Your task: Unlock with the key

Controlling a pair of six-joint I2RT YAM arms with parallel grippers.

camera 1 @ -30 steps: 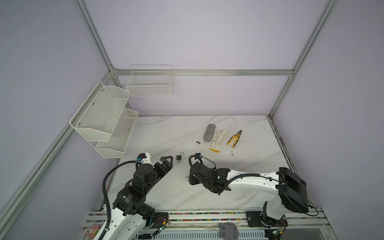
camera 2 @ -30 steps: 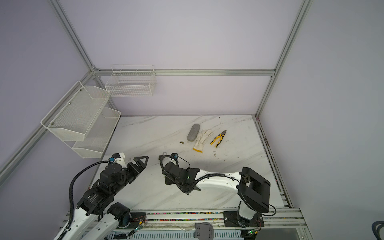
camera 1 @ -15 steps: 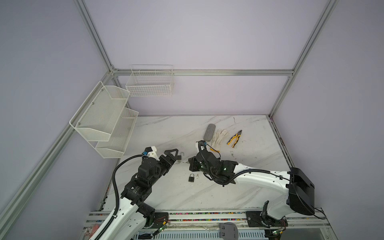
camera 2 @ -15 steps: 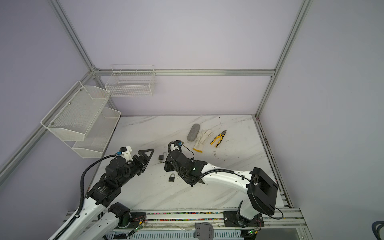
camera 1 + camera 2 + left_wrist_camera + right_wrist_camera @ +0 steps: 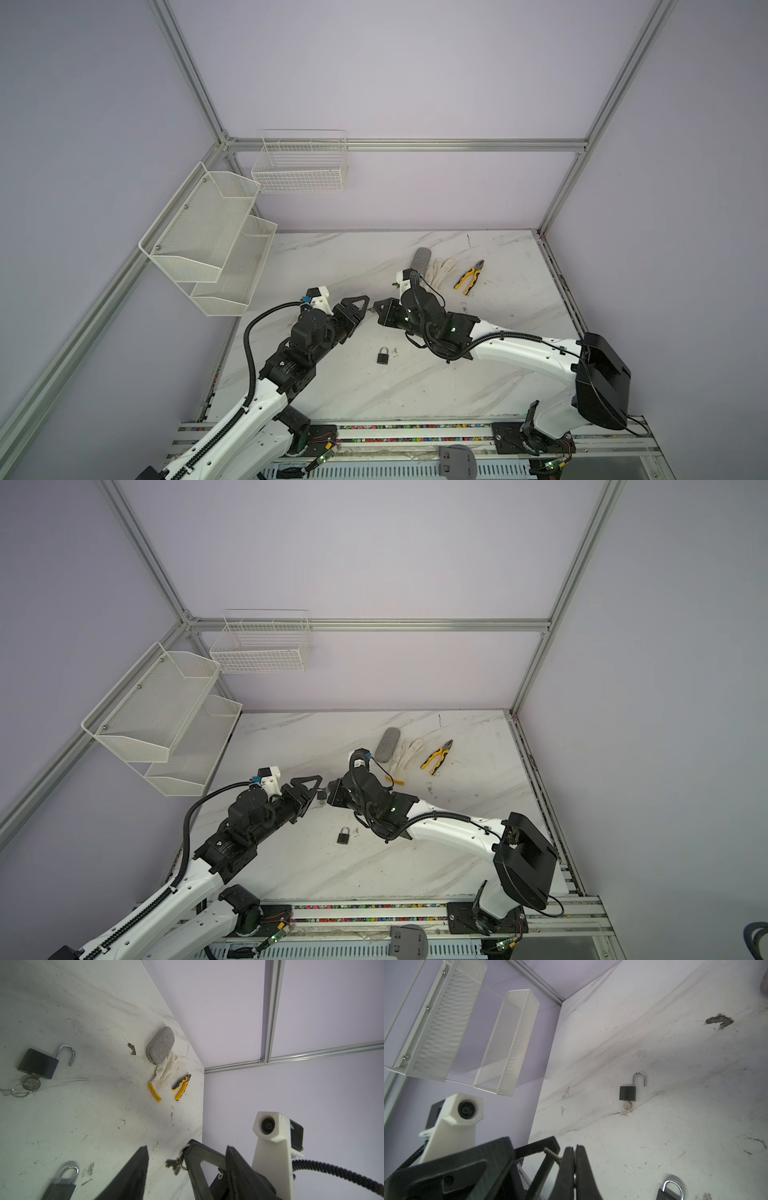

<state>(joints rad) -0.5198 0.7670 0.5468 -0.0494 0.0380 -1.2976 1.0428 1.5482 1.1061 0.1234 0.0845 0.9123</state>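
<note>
- The key (image 5: 174,1164) is held off the counter (image 5: 332,257), pinched at the tip of the right claw (image 5: 574,1148), whose jaws are pressed together on it. Its thin metal end sticks out sideways, and a small ring hangs beside it.
- The left claw (image 5: 187,1148) faces the right one tip to tip. Its jaws stand apart with the key between them. Whether either finger touches the key cannot be told.
- In both top views the two claws meet above the left half of the counter, about midway between its front and back edges.
- The closed padlock (image 5: 383,356) lies flat on the counter, nearer the front edge than the claws and a little left of the middle. Its shackle is shut and nothing touches it.
- The open padlock (image 5: 627,1093) lies farther from the front edge, roughly beneath the meeting claws. Its shackle is swung out and a second key (image 5: 626,1106) on a ring sits in its keyhole.
- Toward the back right corner a grey case (image 5: 420,259), a white glove (image 5: 440,270) and yellow-handled pliers (image 5: 469,276) lie in a row. The case overlaps the glove, and the pliers lie just apart.
- A two-tier mesh shelf (image 5: 208,237) hangs on the left wall, and a wire basket (image 5: 299,166) hangs on the back wall.
</note>
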